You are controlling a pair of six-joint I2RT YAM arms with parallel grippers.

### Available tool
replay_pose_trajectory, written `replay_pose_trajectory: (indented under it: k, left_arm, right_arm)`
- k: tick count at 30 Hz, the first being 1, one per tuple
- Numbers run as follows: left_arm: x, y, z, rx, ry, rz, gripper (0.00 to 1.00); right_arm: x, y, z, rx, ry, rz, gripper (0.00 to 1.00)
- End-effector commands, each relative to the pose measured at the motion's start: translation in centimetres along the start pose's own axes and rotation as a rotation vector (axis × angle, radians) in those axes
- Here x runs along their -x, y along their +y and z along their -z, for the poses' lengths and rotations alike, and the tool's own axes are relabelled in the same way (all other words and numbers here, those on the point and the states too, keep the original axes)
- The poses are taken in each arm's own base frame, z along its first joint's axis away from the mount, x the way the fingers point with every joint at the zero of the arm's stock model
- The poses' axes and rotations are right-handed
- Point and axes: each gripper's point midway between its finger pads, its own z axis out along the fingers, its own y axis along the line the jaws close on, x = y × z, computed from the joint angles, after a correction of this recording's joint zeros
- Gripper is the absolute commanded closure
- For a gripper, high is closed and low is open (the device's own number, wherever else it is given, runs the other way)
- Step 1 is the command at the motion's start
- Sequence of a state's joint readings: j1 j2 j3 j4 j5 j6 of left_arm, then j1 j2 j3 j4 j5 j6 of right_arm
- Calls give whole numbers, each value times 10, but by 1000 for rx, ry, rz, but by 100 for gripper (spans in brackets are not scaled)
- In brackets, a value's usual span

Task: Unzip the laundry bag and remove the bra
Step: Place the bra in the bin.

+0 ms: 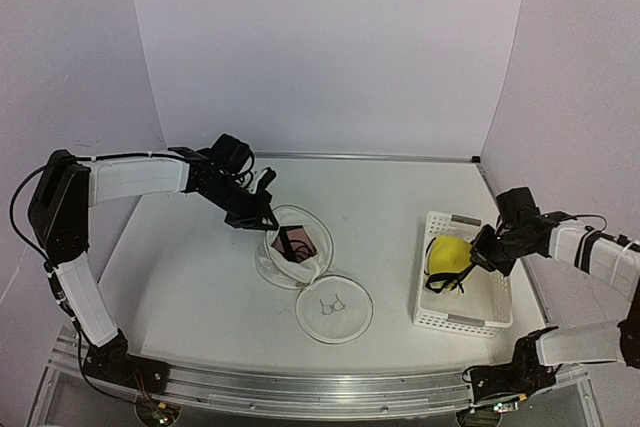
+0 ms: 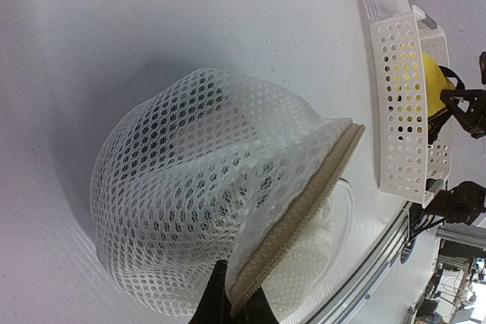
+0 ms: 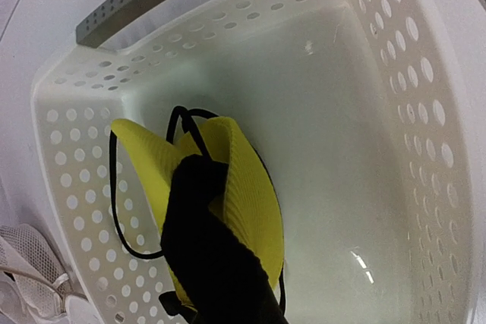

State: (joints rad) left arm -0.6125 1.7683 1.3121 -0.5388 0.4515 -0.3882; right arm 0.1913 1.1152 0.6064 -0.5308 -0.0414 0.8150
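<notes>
Lab test booth, white backdrop walls (image 1: 330,47), aluminium mounting rail (image 1: 300,394)

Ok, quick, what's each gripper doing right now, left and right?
Left gripper: closed, pinching the rim of the laundry bag.
Right gripper: closed, holding the yellow bra in the basket.

Near the middle of the frame, my left jaws are pinched closed on the upper-left rim of the laundry bag (image 1: 303,269). The bag lies open on the worktop (image 1: 200,277). Its round flap (image 1: 333,309), marked with a small black outline, lies flat toward the lower right. At the right of the frame my right jaws grip the yellow bra (image 1: 447,255) with black straps, over the white perforated basket (image 1: 462,321).
</notes>
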Motion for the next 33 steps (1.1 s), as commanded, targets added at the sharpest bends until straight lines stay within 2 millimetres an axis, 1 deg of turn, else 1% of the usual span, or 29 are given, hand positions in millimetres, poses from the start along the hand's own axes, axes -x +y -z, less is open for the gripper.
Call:
replay_pose_trajectory:
  k: [1,3,5,6,7,10,13,16,21,23,25,26,29,30,33]
  left_arm:
    - [9,-13,12,-27,-55,-58,100]
    - [8,-13,12,-25,-56,-59,100]
    - [7,-11,12,-18,-56,-56,100]
    - [7,-10,12,-15,-56,-56,100]
    - [6,-8,12,-9,-55,-54,100]
    - [3,-2,8,8,-48,-49,100]
    - [-1,4,4,27,-40,-41,100]
    - [-3,9,3,44,-39,-38,100]
    - [-6,16,1,71,-35,-28,100]
    - [-8,18,0,78,-34,-24,100]
    - [-9,19,0,81,-32,-24,100]
    - [-9,19,0,85,-33,-23,100]
    - [-9,22,1,101,-39,-20,100]
    - [-9,24,1,108,-42,-16,100]
    - [-6,26,4,129,-58,-5,100]
  right_arm:
    - [19,6,-9,52,-43,3,95]
    - [22,3,-11,41,-50,1,79]
    - [25,3,-9,39,-66,-3,59]
    - [26,4,-7,43,-74,-7,54]
    - [28,5,-4,50,-84,-9,51]
    - [30,10,5,75,-102,-10,46]
    - [33,16,17,100,-111,4,45]
    - [38,20,33,98,-126,33,45]
    - [57,14,65,15,-217,82,45]
    - [65,15,79,-2,-253,102,45]
    - [68,25,91,33,-262,119,45]
    - [68,34,96,67,-257,131,46]
    - [62,70,110,173,-247,197,46]
    - [59,86,116,203,-248,229,46]
    - [40,127,120,274,-217,320,45]
